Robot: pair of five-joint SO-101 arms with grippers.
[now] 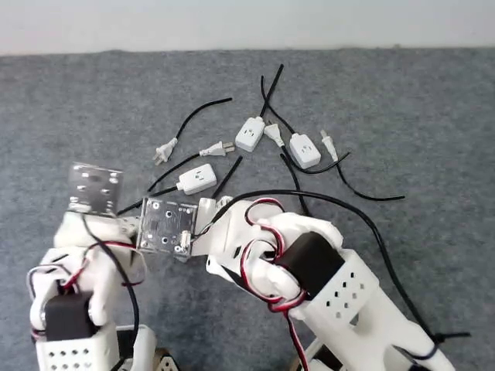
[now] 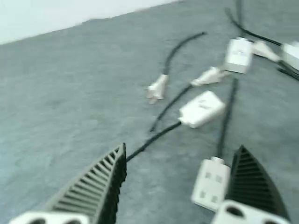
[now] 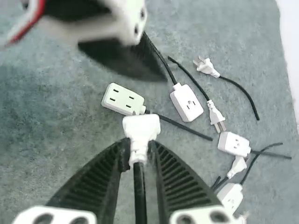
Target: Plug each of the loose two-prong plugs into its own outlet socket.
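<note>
My right gripper (image 3: pixel 138 149) is shut on a white two-prong plug (image 3: pixel 141 129) with a black cord. Its front end is well above a white outlet socket (image 3: pixel 121 99) lying face up on the grey carpet, not touching it. That same socket (image 2: pixel 211 182) lies well below my open left gripper (image 2: pixel 182 149), which holds nothing. Farther out lie another socket (image 1: pixel 197 179) and loose plugs (image 1: pixel 164 151) (image 1: pixel 216 148). Two more sockets (image 1: pixel 249 133) (image 1: pixel 304 149) lie beyond, each with a plug (image 1: pixel 274 135) (image 1: pixel 329 144) beside it.
Black cords (image 1: pixel 363 193) trail across the carpet (image 1: pixel 418 108) between the sockets and past the right arm (image 1: pixel 325 278). The two wrist boards (image 1: pixel 94 189) (image 1: pixel 166 224) sit close together at the near left. A pale wall edge (image 1: pixel 247 23) borders the far side.
</note>
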